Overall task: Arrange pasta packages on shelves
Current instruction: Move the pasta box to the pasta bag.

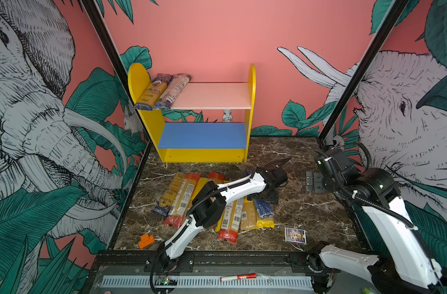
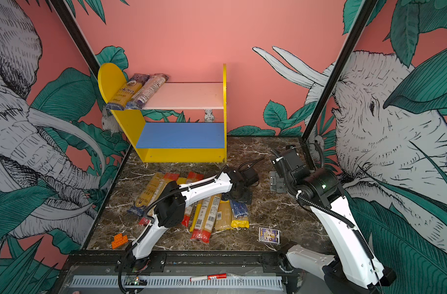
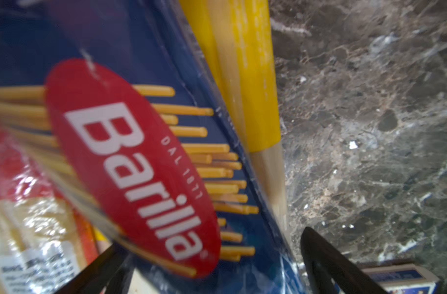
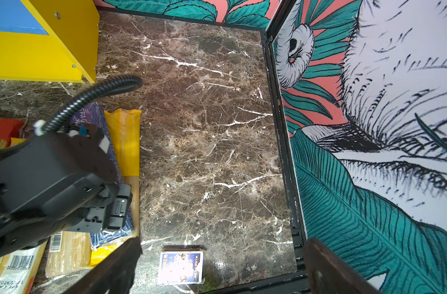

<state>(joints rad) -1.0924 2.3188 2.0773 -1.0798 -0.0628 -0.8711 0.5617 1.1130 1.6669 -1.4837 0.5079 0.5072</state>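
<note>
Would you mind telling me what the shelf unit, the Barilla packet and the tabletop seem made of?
Shelf unit: probably painted wood board, matte, with visible screw heads.
Barilla packet: thin glossy plastic film, creased with glare.
Tabletop: polished brown marble look, white veins; possibly a print.

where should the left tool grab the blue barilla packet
Pinch it across its narrow width, near the middle, coming straight down. The blue Barilla packet lies flat, partly on a yellow packet, long and thin, so its two long edges are the reachable faces; the open left tool straddles them.
</note>
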